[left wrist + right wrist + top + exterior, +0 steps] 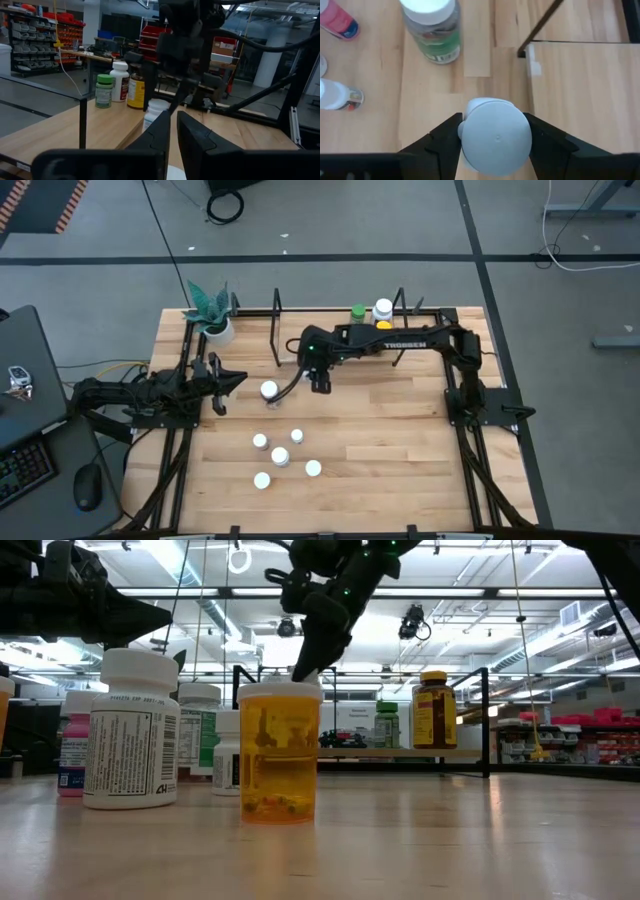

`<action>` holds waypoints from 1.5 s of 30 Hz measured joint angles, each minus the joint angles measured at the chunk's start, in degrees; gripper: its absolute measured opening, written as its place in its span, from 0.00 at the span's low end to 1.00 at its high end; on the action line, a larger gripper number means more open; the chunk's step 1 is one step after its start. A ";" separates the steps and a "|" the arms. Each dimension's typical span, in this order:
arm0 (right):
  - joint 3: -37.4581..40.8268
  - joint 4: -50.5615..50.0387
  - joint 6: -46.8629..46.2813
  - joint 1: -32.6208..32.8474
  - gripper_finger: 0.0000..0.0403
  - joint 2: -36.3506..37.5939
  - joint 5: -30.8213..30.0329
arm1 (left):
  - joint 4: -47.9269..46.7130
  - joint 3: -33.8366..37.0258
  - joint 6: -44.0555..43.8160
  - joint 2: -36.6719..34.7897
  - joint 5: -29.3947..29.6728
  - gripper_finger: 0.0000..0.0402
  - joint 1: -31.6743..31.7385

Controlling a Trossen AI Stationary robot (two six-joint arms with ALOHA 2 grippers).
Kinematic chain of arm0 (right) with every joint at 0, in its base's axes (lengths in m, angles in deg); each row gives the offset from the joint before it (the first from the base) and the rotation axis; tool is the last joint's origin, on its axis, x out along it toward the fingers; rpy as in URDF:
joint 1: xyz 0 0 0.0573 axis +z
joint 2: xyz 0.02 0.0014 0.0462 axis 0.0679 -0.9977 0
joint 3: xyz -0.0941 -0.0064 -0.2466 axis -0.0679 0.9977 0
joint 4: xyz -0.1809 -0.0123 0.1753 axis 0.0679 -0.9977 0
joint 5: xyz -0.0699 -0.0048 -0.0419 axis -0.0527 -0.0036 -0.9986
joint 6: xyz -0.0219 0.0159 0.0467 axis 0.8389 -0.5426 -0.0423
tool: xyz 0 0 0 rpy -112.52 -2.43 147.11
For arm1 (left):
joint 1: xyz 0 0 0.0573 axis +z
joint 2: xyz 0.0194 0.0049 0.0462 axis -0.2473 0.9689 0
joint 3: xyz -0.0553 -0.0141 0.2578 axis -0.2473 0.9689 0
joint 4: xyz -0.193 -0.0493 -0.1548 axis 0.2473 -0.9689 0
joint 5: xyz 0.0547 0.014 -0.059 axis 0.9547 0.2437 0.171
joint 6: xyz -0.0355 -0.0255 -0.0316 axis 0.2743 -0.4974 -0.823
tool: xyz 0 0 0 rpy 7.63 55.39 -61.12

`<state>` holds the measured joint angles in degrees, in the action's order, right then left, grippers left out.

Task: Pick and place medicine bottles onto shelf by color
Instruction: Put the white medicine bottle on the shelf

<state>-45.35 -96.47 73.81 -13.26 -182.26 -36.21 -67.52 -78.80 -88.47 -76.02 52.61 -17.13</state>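
My right gripper (pixel 494 122) hangs over the table in front of the shelf (pixel 580 90), shut on a white-capped white bottle (pixel 495 137). A green bottle (pixel 357 311), a white one (pixel 383 308) and a yellow-capped amber one (pixel 384 326) stand on the shelf. Several white-capped bottles stand on the table, among them a green one (pixel 432 30), a pink one (pixel 337 20) and an orange one (pixel 280 755). My left gripper (pixel 238 380) waits shut at the table's left, touching nothing. My right gripper pinches the white bottle's cap (pixel 466 142) between its two fingers, one on each side. The fingers slant down from the table's right side. The bottle's body (pixel 155 117) hangs below the fingers; its foot is hidden.
A potted plant (pixel 213 320) stands at the far left corner. The shelf's black wire uprights (pixel 540 25) rise close beside the held bottle. One white-capped bottle (pixel 269 390) stands between the two grippers. Bare tabletop (pixel 400 450) lies toward the near right.
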 joint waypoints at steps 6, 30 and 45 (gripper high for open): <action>0.00 -1.51 -0.05 -0.53 0.50 0.00 -1.03 | 0.00 -0.01 -0.01 0.00 -0.01 0.08 0.00; 14.72 6.19 -4.42 -2.54 0.51 10.63 -11.39 | 0.04 0.01 0.00 0.00 0.01 0.07 -0.01; 18.43 2.31 -13.14 -9.29 0.51 11.08 -17.47 | 0.04 -0.02 0.00 0.00 -0.01 0.09 -0.02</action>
<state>-26.92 -94.17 60.67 -22.55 -171.18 -53.68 -67.47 -78.81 -88.47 -76.02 52.60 -17.15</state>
